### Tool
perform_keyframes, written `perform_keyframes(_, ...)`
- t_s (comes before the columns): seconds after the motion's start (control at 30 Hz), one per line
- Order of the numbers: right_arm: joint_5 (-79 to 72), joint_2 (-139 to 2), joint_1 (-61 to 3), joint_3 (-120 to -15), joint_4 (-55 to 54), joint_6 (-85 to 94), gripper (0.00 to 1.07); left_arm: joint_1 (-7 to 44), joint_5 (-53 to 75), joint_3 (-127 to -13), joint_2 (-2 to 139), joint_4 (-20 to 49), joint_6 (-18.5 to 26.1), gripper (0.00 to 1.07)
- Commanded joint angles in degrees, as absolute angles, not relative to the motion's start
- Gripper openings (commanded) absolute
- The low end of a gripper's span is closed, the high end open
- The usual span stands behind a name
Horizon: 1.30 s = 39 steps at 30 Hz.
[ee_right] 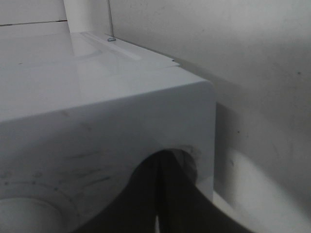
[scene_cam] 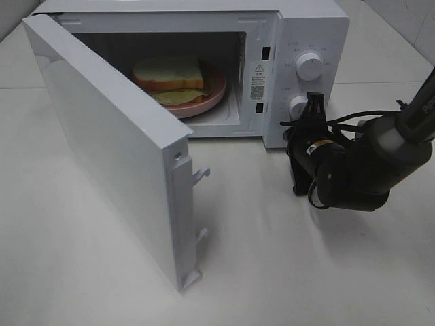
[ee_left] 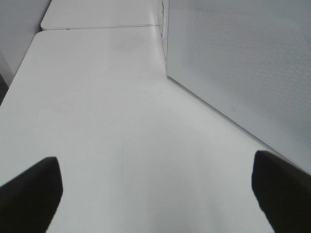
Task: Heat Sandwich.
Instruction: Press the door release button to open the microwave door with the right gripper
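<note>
The sandwich (scene_cam: 168, 73), thick soft white bread over a yellow-green layer, lay flat on a round pink plate (scene_cam: 216, 88) inside the boxy white microwave (scene_cam: 299, 27), its long side running across the cavity. The microwave's door (scene_cam: 109, 142) stood swung wide. The left gripper (ee_left: 156, 191), fingers apart and empty, hovered low over the smooth white table (scene_cam: 272, 238) outside the door's dotted panel, the likelier arm to push it shut. The right gripper (scene_cam: 314, 102), pressed together and empty, pointed just beside the microwave's lower round dial (scene_cam: 298, 106).
</note>
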<state>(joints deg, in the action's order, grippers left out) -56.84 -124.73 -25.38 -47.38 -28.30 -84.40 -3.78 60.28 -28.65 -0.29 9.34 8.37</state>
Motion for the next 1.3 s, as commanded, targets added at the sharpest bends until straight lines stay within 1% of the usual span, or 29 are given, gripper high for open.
perform_keyframes(0.03,-73.74,-124.50,-23.32,-53.11,-26.01,-83.25,0.02,-3.95,59.53,-28.48,-1.89,9.28,8.19,1.04)
perform_keyframes(0.43,-70.99,-124.50,-23.32,-53.11,-25.95,-83.54,0.02,-3.95,59.53,-28.48,-1.89,9.28,8.19,1.04)
perform_keyframes(0.57,-67.49,-124.16,-23.32,-53.11,-25.95,-83.59,0.02,-3.95,59.53,-28.48,-1.89,9.28,8.19,1.04)
perform_keyframes(0.83,-66.63,-124.16,-23.32,-53.11,-25.73,-83.94,0.02,-3.95,59.53,-28.48,-1.89,9.28,8.19,1.04)
perform_keyframes(1.03,-65.89,-123.70,-23.32,-51.62,-25.73,-84.00,0.02,-3.95,59.53,-28.48,-1.89,9.28,8.19,1.04)
perform_keyframes(1.23,-62.91,-121.24,-23.32,-47.50,-25.50,-84.17,0.02,-3.95,59.53,-28.48,-1.89,9.28,8.19,1.04)
perform_keyframes(1.3,-58.27,-120.15,-23.32,-46.24,-25.61,-84.11,0.02,-3.95,59.53,-28.48,-1.89,9.28,8.19,1.04)
